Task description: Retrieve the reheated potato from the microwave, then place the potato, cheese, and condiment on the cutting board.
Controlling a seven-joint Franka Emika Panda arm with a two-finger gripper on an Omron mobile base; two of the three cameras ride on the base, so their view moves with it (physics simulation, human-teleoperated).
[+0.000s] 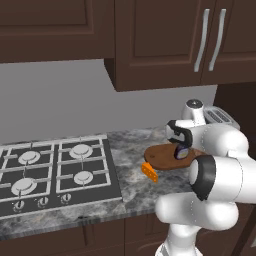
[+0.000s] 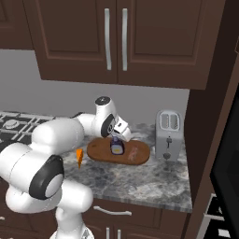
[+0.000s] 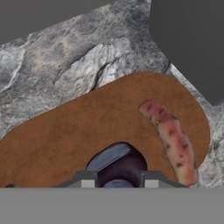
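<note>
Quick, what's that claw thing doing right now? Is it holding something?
Gripper: closed on the condiment, holding the bottle upright on the cutting board.

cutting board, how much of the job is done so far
Done: the potato lies on the cutting board. In hand: the hand is shut on the condiment, which is over the board, at or just above its surface. Left: the cheese sits on the counter beside the board's edge and has yet to go on.
</note>
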